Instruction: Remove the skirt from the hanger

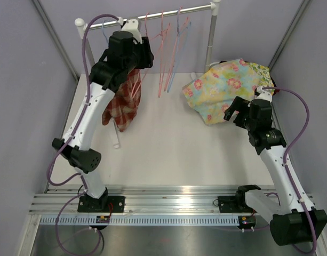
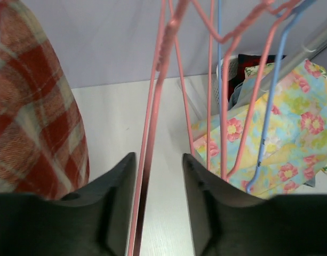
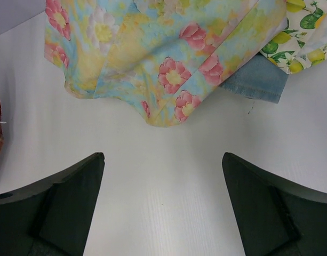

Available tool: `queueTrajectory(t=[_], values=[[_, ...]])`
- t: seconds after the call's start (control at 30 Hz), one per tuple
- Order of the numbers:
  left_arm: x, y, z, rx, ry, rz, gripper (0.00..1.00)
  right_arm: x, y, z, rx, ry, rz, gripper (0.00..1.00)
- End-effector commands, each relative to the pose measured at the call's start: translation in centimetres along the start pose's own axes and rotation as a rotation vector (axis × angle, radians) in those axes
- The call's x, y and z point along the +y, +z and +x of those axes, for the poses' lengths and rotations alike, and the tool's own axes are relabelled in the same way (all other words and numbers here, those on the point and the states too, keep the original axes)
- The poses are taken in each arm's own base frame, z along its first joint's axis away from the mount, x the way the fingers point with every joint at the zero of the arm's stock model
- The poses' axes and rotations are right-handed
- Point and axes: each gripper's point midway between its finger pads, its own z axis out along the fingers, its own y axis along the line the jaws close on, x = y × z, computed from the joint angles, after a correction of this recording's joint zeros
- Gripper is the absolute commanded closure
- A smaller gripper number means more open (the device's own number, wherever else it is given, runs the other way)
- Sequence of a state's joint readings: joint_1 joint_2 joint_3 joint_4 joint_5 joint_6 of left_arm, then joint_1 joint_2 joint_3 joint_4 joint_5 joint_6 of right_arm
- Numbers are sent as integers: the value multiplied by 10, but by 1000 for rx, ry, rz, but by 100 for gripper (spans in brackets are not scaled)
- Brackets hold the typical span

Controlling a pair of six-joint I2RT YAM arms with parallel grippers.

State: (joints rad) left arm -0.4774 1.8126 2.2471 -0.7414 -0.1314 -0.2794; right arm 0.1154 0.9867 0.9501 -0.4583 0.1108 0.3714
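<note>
We judged the checked skirt [image 1: 123, 104], hanging at the far left of the rail [image 1: 198, 7], to be light, soft and limp, best pinched near its top edge, while the left gripper [image 2: 159, 160] stood with jaws apart around a pink hanger [image 2: 163, 53] and the right gripper [image 3: 163, 157] gaped wide, empty.

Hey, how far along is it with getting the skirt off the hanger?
Done: a floral garment lies on the pile at the right, off the rail. In hand: the left tool is open astride a pink hanger beside the plaid skirt; the right tool is open and empty over the table. Left: the plaid skirt hangs by the rail, seemingly not freed.
</note>
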Motion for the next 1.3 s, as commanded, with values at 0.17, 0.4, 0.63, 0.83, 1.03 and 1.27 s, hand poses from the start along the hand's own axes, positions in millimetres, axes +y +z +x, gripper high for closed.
queueTrajectory(t=[0.17,0.4,0.63,0.83,1.03,1.27], values=[[20,-110,-64,-181,33,-76,39,10,-45,-19,-62,36,-56,0],[57,-131,-47,-162,74,-213,34,8,-60,-17,-60,39,-61,0],[84,-124,-24,-125,74,-283,38,4,-65,-11,-48,38,-51,0],[102,-116,-16,-113,74,-338,37,1,-65,-6,-37,36,-38,1],[109,-105,-8,-96,83,-336,41,-2,-61,0,-21,36,-30,0],[109,-88,2,-66,59,-305,87,0,-57,4,-8,32,-42,11]])
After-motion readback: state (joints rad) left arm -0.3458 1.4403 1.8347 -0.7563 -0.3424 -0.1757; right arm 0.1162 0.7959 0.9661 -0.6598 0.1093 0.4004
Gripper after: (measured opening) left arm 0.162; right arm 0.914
